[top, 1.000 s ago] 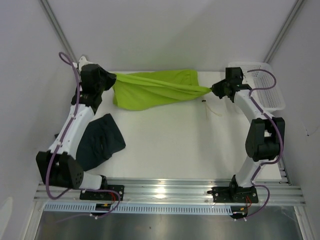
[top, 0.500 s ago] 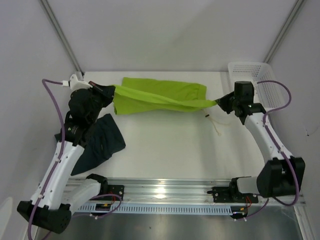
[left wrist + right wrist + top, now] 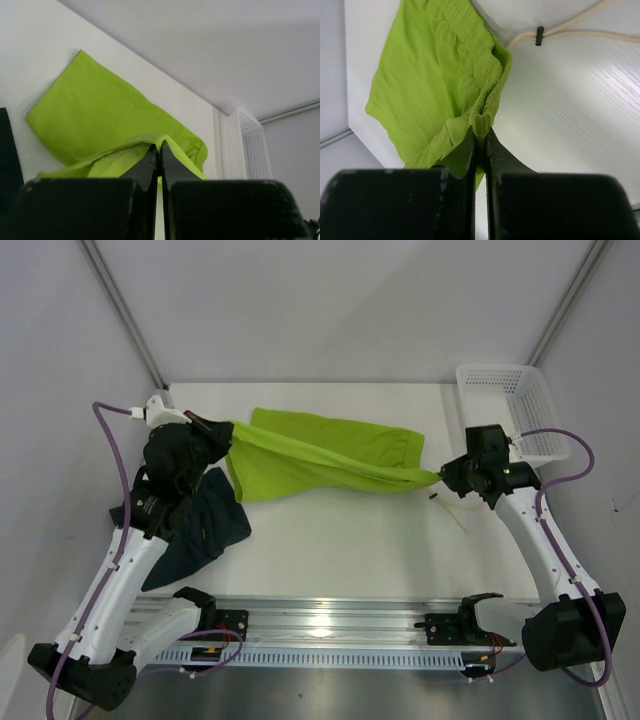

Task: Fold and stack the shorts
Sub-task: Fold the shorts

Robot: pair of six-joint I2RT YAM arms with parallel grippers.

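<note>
Bright lime-green fabric shorts [image 3: 330,445], upper centre of the frame, are stretched between the left gripper [image 3: 229,432] and right gripper [image 3: 441,476], each pinching one end, the fold judged unfinished, while the dark navy fabric shorts [image 3: 215,525] lie crumpled at lower left, unfolded, with nothing stacked.

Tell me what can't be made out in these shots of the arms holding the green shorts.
- Top view: the left arm covers part of the dark shorts, so their lie is unclear.
- Left wrist view: the left gripper hides the basket's base.
- Right wrist view: the pale cord runs off the frame edge.
- Both wrist views: the fingers hide the green shorts' pinched fabric.
</note>
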